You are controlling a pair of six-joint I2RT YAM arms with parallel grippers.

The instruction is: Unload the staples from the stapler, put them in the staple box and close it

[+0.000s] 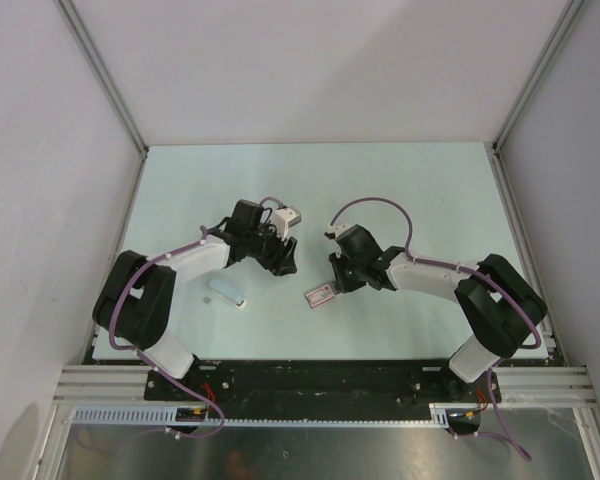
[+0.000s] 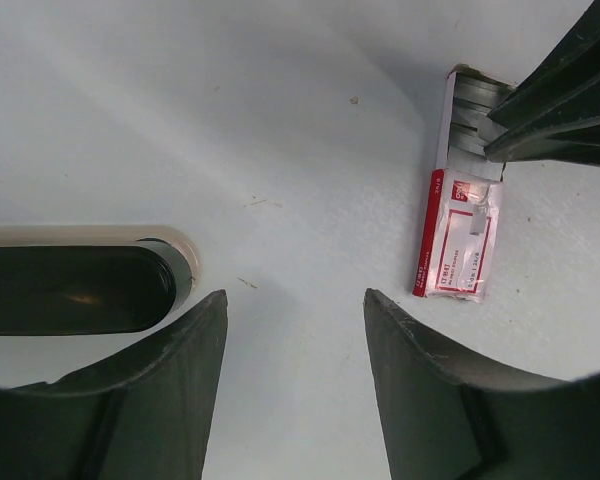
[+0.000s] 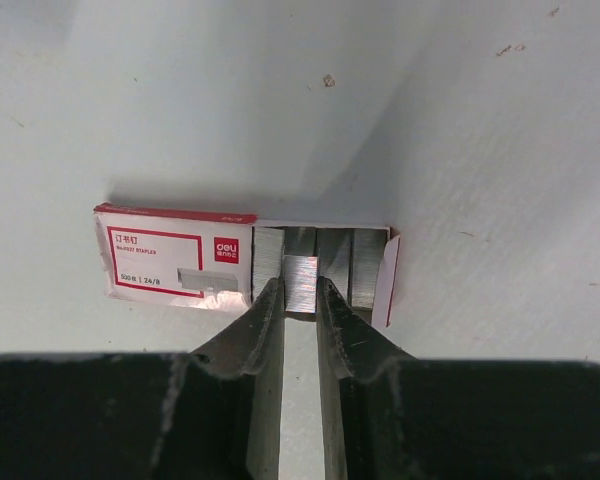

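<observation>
A silvery strip of staples (image 3: 301, 268) is pinched between the fingertips of my right gripper (image 3: 300, 288), right at the open end of a red-and-white staple box (image 3: 170, 260) that holds more strips. The overhead view shows this gripper (image 1: 332, 284) down at the box (image 1: 323, 294). The stapler (image 2: 75, 285), black with a cream rim, lies flat to the left of my left gripper (image 2: 295, 300). That gripper is open with only bare table between its fingers. From above, the stapler (image 1: 225, 293) is a pale shape left of the left gripper (image 1: 283, 265).
In the left wrist view, the right gripper's dark fingers (image 2: 565, 100) reach onto the staple box (image 2: 460, 240) at the upper right. White walls and aluminium posts (image 1: 105, 80) fence the pale table (image 1: 380, 190) on three sides.
</observation>
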